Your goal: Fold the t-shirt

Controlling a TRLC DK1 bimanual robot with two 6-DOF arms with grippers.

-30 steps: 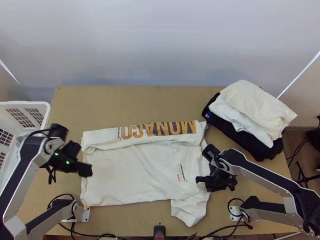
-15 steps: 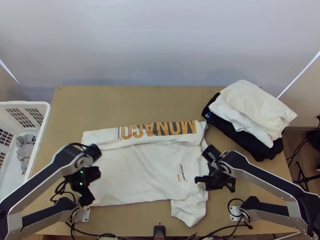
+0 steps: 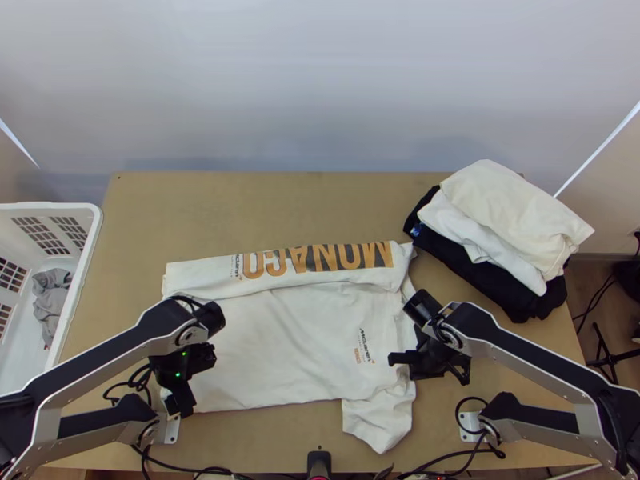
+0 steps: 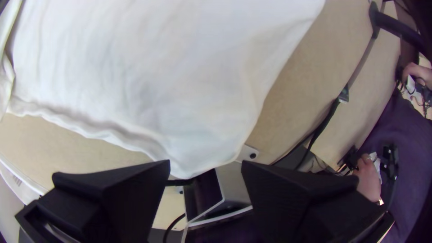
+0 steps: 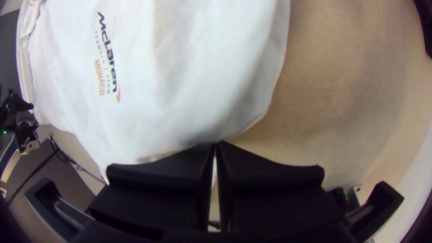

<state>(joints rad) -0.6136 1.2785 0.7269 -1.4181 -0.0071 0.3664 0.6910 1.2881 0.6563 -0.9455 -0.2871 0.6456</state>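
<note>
Pinch the likely light, limp t-shirt at its lower-left corner with the empty, wide-parted left gripper. See the right gripper, lower right, closed; cannot tell if holding fabric.

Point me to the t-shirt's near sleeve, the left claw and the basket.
Sleeve [image 3: 378,424]: top view, middle of its visible cloth.
Left claw [image 4: 205,163]: left wrist view, midway between its fingertips.
Basket [image 3: 93,232]: top view, on its rim.
</note>
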